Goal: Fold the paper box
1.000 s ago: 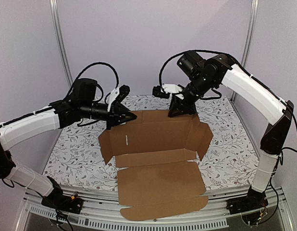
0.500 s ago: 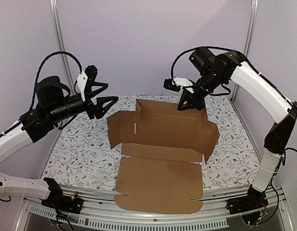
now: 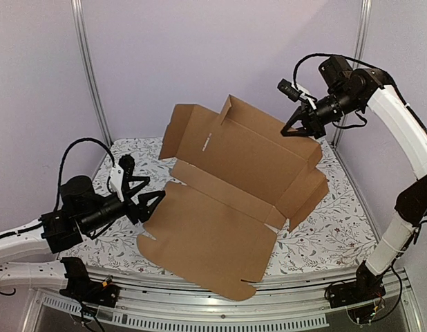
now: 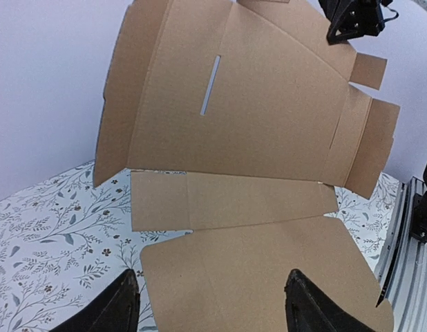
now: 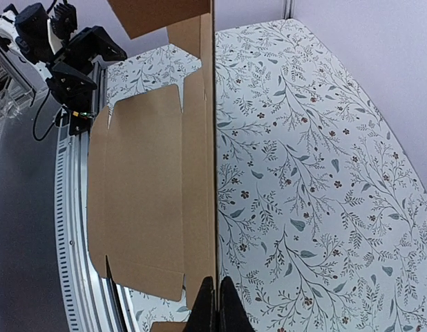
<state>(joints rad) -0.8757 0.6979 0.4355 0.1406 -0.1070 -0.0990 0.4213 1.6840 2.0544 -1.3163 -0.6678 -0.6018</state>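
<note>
Now that the right gripper [image 3: 305, 131], clamped on the far edge of the paper box [image 3: 227, 207], has hoisted it aslant with its near panel on the table [image 3: 338, 228], the left gripper [image 3: 150, 190] sits pulled back, open and empty, and no wall looks folded yet.

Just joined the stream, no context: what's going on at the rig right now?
The right claw is shut on the far edge of the paper box, a flat die-cut sheet. It holds that end raised and tilted above the table, while the near panel rests low at the table's near edge. The left claw is open, low at the sheet's left side, gripping nothing. The box is not yet formed.
</note>
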